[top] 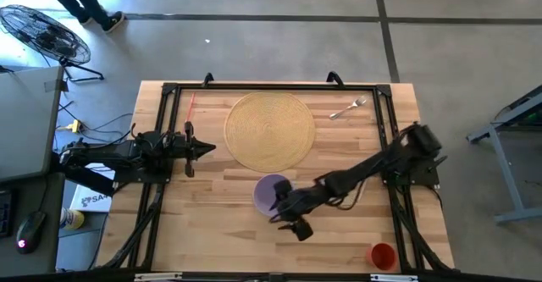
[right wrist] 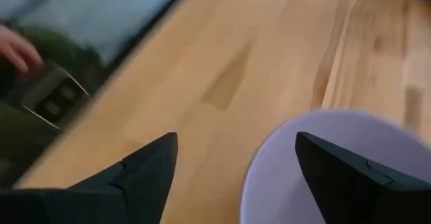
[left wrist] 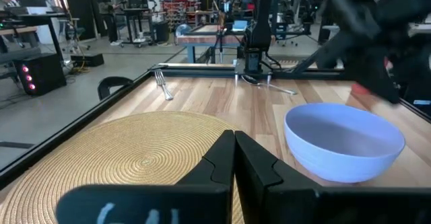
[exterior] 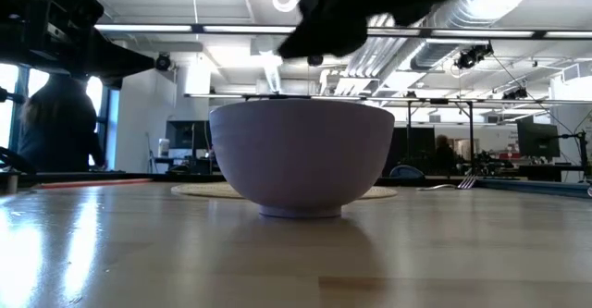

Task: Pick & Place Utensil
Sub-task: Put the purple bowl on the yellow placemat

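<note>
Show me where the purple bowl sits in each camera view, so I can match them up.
High view: purple bowl low centre, just below the woven placemat.
Low view: bowl dead centre, placemat behind it.
Left wrist view: bowl at right, beside the placemat.
Right wrist view: bowl rim at lower right; placemat not in it.
Shared landmark: the placemat.

The right gripper (top: pixel 286 215) has its two fingers (right wrist: pixel 145 170) spread wide apart, holding nothing. The left gripper (top: pixel 206 149) has its fingers (left wrist: pixel 219 163) pressed tight together, tips touching.
</note>
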Robot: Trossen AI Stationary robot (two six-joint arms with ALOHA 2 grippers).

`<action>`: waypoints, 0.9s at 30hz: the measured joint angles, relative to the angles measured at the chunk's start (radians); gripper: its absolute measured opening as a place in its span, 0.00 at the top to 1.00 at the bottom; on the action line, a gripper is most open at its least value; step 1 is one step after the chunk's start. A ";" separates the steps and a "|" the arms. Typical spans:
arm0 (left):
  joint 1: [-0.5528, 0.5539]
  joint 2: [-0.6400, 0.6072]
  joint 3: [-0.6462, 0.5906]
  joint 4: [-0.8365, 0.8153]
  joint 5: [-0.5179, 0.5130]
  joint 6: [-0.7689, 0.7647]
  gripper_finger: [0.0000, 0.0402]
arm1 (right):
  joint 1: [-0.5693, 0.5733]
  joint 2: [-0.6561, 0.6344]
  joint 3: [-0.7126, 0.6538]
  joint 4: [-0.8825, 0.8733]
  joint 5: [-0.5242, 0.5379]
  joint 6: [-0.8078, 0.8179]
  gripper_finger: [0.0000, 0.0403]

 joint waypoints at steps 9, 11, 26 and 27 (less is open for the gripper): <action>0.000 0.000 0.000 0.000 0.000 0.000 1.00 | -0.008 0.141 0.181 -0.296 0.041 -0.006 0.27; 0.000 0.000 0.000 0.000 0.000 0.000 1.00 | -0.008 0.142 0.176 -0.308 0.053 -0.014 0.27; 0.000 0.000 0.000 0.000 0.000 0.000 1.00 | -0.008 0.142 0.166 -0.320 0.093 -0.003 0.56; 0.000 0.000 0.000 0.000 0.000 0.000 1.00 | -0.007 0.141 0.166 -0.321 0.092 0.002 0.58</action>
